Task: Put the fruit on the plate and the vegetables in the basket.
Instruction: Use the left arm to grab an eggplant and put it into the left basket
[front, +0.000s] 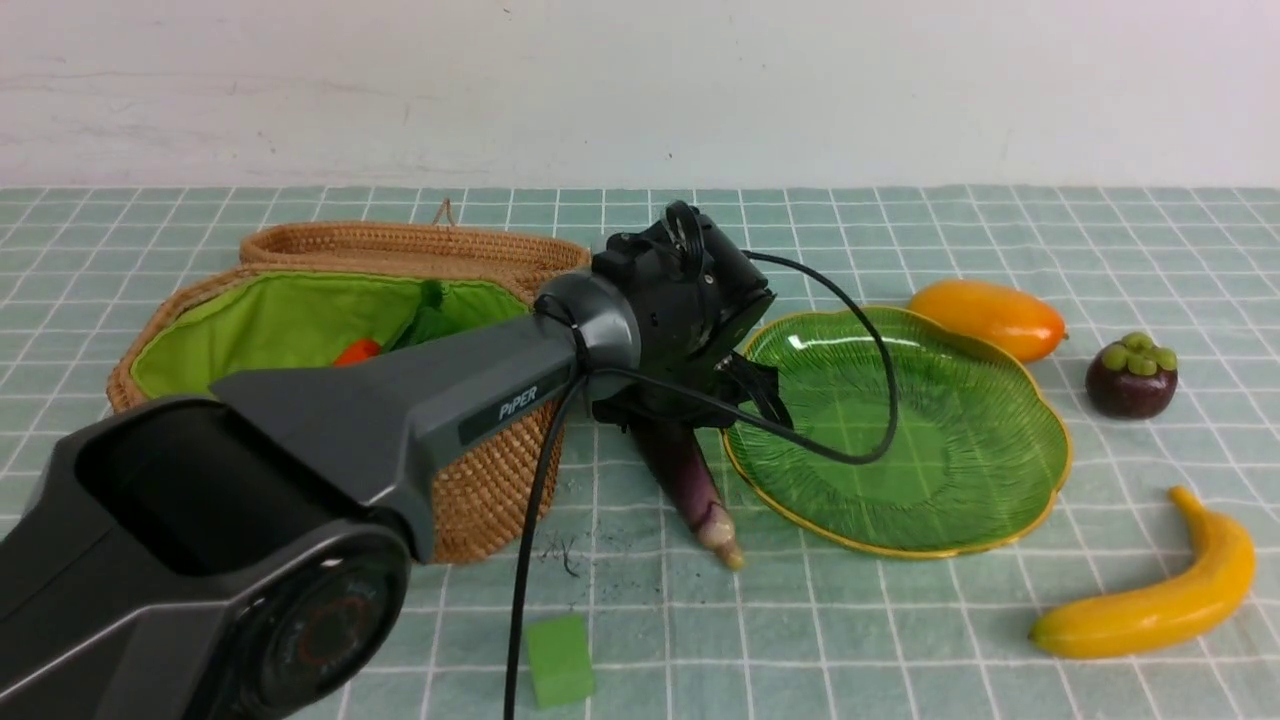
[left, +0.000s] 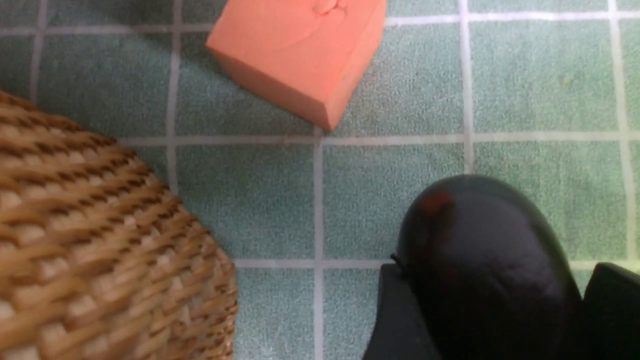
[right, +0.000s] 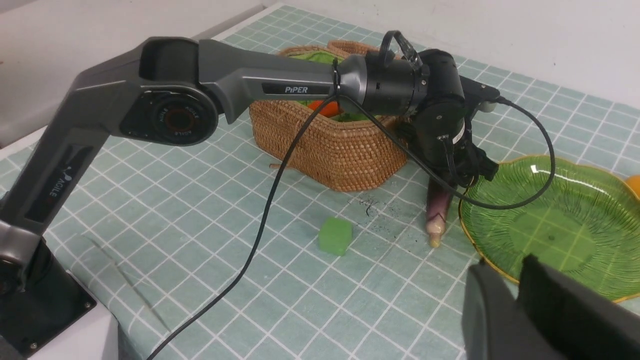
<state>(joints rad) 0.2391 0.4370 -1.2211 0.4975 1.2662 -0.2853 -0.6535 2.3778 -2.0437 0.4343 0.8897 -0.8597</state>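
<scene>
My left gripper (front: 705, 410) is down between the basket (front: 490, 480) and the plate (front: 900, 440), shut on the dark thick end of the eggplant (front: 695, 480). In the left wrist view its fingers (left: 395, 320) press both sides of the eggplant (left: 480, 260). The eggplant's pale tip touches the cloth. The carrot (front: 357, 350) lies in the basket beside something green. The mango (front: 990, 318), mangosteen (front: 1130, 375) and banana (front: 1160, 600) lie on the cloth right of the empty plate. My right gripper (right: 505, 262) is slightly open and empty near the plate's (right: 565, 220) near rim. The gourd-like vegetable is not clearly seen.
A small green cube (front: 560, 660) lies at the front of the cloth. An orange-pink cube (left: 300, 55) lies just beyond the eggplant, next to the basket's wicker wall (left: 100, 250). The basket's lid (front: 410, 245) lies open behind it. The left arm's cable (front: 530, 540) hangs down.
</scene>
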